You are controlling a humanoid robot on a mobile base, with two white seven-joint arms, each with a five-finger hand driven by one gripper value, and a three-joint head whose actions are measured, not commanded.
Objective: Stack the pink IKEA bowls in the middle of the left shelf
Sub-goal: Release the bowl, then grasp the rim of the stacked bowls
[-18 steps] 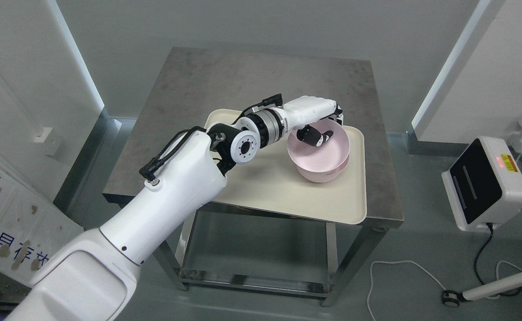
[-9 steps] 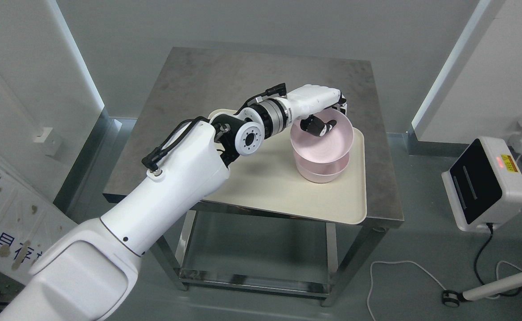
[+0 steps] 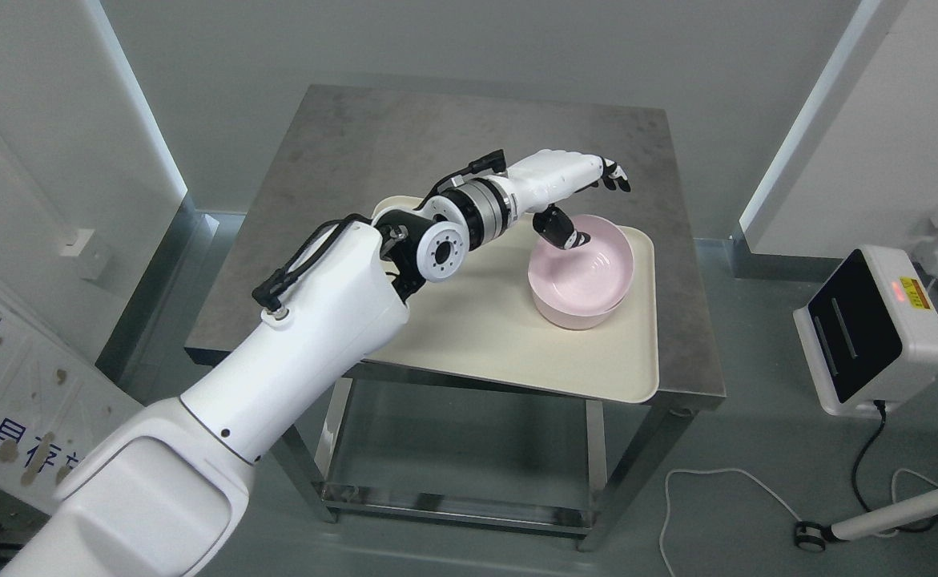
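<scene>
Looks like the release step rn: the white left robot hand hovers w/ fingers spread, holding nothing, above the upper pink plastic bowl, nested in the lower pink bowl on the cream tray, so next it prob needs to pull clear w/o bumping the rim.

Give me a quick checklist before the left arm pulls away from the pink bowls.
1. Upper pink bowl nested in lower pink bowl: ok.
2. Stack sitting level on the cream tray: ok.
3. Left hand open, fingers spread above the far rim: ok.
4. Thumb off the bowl: cannot tell, its tip sits right at the rim.
5. Tray fully on the metal table: not ok, its near edge overhangs.
6. Right arm position: cannot tell, out of view.
</scene>
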